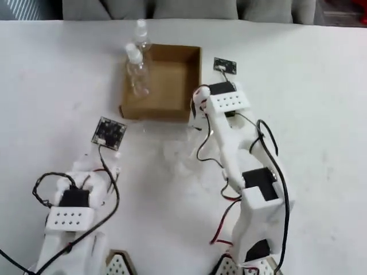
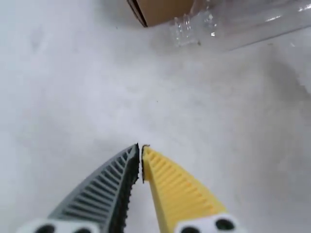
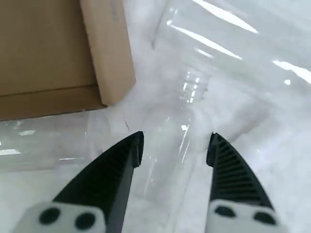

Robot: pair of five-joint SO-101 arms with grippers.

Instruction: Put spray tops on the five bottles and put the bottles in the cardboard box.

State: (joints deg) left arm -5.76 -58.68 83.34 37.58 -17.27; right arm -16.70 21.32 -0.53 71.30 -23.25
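Two clear plastic bottles with white spray tops [image 1: 137,71] are at the open brown cardboard box [image 1: 172,86], one against its left wall and one at its far-left corner. Right gripper [image 3: 175,145], black fingers spread apart, hangs over a clear bottle [image 3: 170,124] lying beside the box's corner. Left gripper [image 2: 141,148], its grey and yellow fingers together, holds nothing above the white table [image 2: 73,87].

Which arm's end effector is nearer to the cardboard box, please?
Right. The right end effector is beside a corner of the cardboard box; the left end effector is well back from it.
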